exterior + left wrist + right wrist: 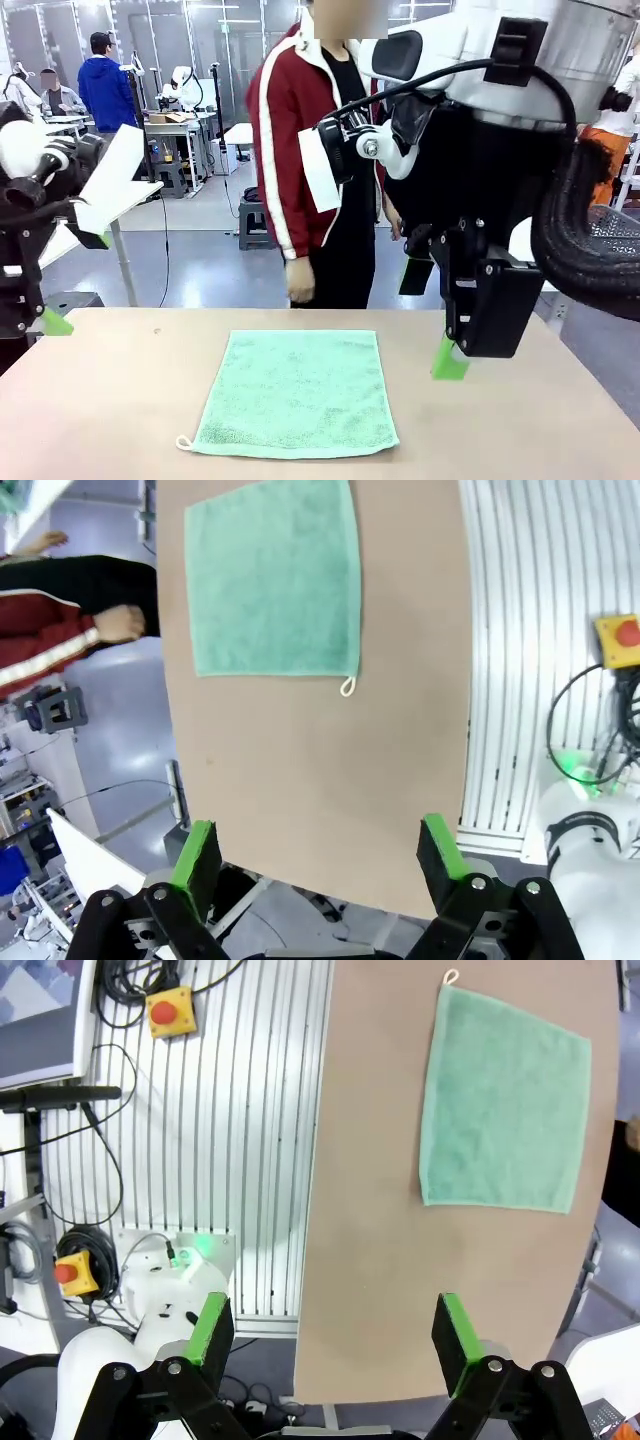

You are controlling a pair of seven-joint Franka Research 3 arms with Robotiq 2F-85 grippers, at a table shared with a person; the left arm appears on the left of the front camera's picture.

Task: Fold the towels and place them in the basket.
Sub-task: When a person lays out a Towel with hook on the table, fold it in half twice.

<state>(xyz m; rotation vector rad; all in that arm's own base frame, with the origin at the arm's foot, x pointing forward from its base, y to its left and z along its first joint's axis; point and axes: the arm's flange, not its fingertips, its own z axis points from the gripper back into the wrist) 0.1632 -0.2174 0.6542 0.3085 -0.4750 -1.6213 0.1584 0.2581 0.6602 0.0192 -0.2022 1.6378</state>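
Note:
A mint green towel (296,393) lies flat and unfolded on the tan table (120,400), its hanging loop at the near left corner. My right gripper (430,315) hangs open above the table, just right of the towel, with nothing in it. At the table's left edge my left gripper (80,280) is held high and also stands open and empty. In the left wrist view the towel (272,575) is far ahead of the open left gripper (318,850). The right wrist view shows the towel (505,1100) beyond the open right gripper (335,1335). A dark mesh basket (612,232) peeks out behind the right arm.
A person in a red jacket (290,150) stands at the far side of the table, one hand (298,290) hanging above its edge. Red emergency-stop buttons (168,1010) and cables lie on the ribbed metal base on the robot's side.

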